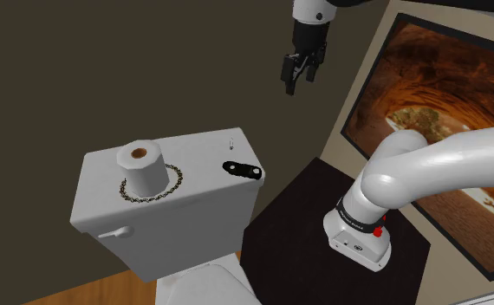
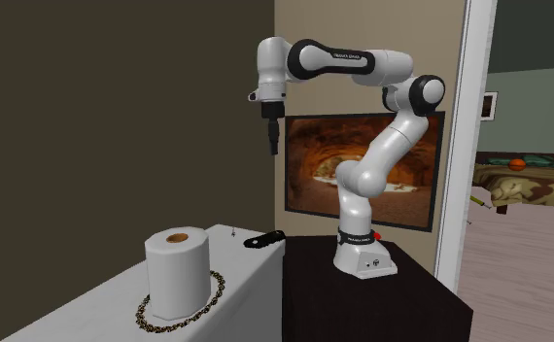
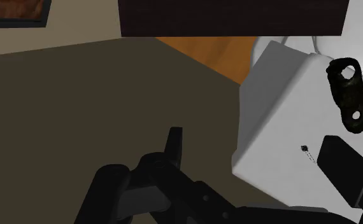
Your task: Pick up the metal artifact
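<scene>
One white toilet tank carries everything on its flat lid. A dark beaded chain ring lies around an upright white paper roll. The all-black tool hangs high above the lid, fingers spread and empty, probably readied for a straight descent. Well below it, near the lid's corner beside the arm, the black elongated two-holed artifact lies flat, its narrow width likely suiting a top-down pinch.

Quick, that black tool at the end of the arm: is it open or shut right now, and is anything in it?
Tool: open, its two fingers apart, holding nothing.
</scene>
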Controlling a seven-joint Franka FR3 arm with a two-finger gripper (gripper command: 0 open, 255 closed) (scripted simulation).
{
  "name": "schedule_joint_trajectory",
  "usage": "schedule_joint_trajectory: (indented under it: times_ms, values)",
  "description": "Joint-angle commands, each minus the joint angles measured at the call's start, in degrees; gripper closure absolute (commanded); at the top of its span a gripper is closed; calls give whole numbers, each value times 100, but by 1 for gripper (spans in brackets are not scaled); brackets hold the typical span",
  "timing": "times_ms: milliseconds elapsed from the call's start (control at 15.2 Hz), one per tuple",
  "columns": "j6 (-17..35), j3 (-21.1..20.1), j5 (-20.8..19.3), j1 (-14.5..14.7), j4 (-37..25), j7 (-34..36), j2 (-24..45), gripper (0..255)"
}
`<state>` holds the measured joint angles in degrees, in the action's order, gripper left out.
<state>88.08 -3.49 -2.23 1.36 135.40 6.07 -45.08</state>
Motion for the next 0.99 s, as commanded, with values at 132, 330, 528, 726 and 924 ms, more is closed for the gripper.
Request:
schedule_joint_trajectory:
  times_ms: [132,330,528,726,924]
  values:
    - [289,-174,60,133,210,21,88,0]
    - [731,-442,142,333,491,56,263,0]
    - [1184,-717,213,529,730,99,494,0]
    - [1647,-1002,265,713,926,153,781,0]
    - [2118,-1296,289,882,1078,225,1126,0]
